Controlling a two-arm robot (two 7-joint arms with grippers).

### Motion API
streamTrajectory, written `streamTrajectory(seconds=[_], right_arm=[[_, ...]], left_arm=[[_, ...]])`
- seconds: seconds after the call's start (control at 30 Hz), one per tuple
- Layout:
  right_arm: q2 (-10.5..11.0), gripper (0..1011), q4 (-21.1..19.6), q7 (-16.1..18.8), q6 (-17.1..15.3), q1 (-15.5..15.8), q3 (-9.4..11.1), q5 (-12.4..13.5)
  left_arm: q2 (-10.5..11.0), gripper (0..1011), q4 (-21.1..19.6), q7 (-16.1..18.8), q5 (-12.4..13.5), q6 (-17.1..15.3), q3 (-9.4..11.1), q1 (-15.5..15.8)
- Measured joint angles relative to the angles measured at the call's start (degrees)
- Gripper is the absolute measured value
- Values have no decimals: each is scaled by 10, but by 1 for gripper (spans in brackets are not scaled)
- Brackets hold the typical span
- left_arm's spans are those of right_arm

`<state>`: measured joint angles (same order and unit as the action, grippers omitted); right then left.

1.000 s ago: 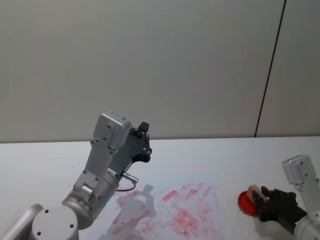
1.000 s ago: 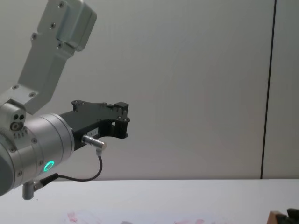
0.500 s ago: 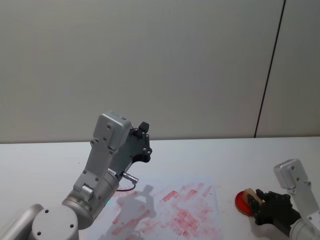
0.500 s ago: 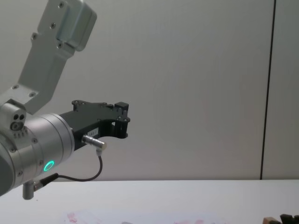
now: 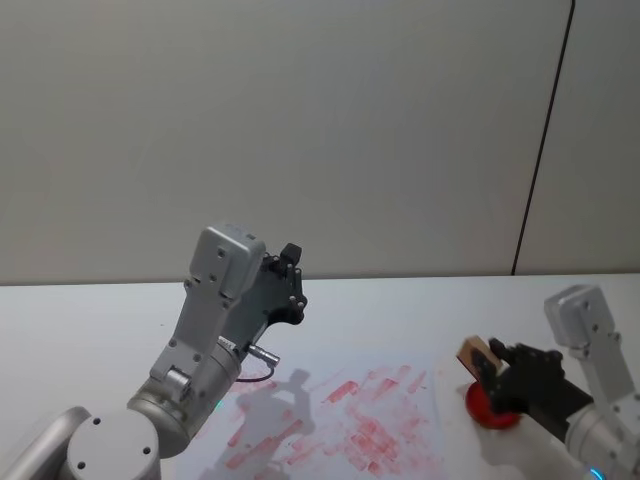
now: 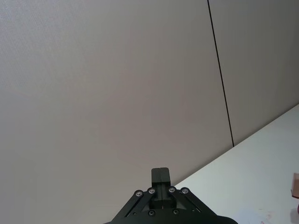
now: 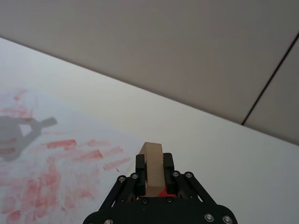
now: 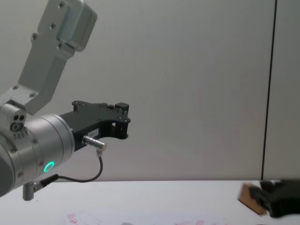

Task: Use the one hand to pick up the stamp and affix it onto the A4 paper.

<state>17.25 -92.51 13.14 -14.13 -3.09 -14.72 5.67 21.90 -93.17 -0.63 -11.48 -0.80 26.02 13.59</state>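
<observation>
The white table (image 5: 400, 300) carries the paper (image 5: 340, 420), which lies flat near the middle, its surface covered in pinkish-red prints. A thin loose sheet like that probably shifts or lifts easily if a wet stamp sticks to it.

The left gripper (image 5: 288, 252) is parked high over the table's left side, its jaws closed on nothing.

The right gripper (image 5: 495, 370) is at the table's right, raised above the red ink pad (image 5: 490, 412), just beyond the paper's right edge. Its jaws are clamped on the stamp (image 5: 477, 356), which sits off the table, tilted, with one end jutting past the fingers (image 7: 140, 168) toward the paper.

The stamp looks like a small wooden block, so it is likely light, stiff and hard to damage. Its smooth flat sides could let it swivel between the pads under pressure. The best hold seems to be square on the two broad sides, well back from the inked face, which would smear anything it brushes.
</observation>
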Motion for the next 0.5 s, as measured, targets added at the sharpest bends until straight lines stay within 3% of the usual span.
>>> streamTrajectory(seconds=[0.27,0.5], right_arm=[[-12,218,-17,33,3,-14,-8,5],[-19,218,-9,59,-5,-24,-18,-16]], left_arm=[[0,0,0,0,0,0,0,0],[0,0,0,0,0,0,0,0]])
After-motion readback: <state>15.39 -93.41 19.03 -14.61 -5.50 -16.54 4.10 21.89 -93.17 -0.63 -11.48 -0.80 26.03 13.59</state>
